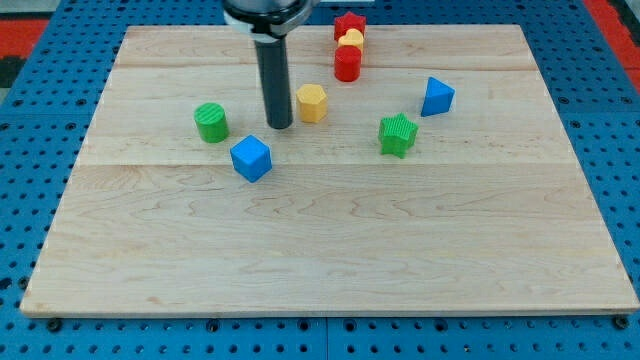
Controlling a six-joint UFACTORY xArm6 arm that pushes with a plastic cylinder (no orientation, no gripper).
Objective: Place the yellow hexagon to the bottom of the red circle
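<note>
Camera view: My tip [279, 126] down on the wooden board [330, 260], just left of the yellow hexagon [312, 102]; contact not discernible. No gripper, bare rod only. Hexagon just below and left of the red circle [347, 63]. Above the circle: yellow block [351, 40], red star [349, 23], possibly touching. Elsewhere: green cylinder [211, 122], blue cube [251, 158], green star [398, 134], blue block [437, 96].

The rod [272, 60] runs off the view's top; a small yellow block [352, 39] sits half hidden between the red star [349, 23] and red circle [347, 63].
</note>
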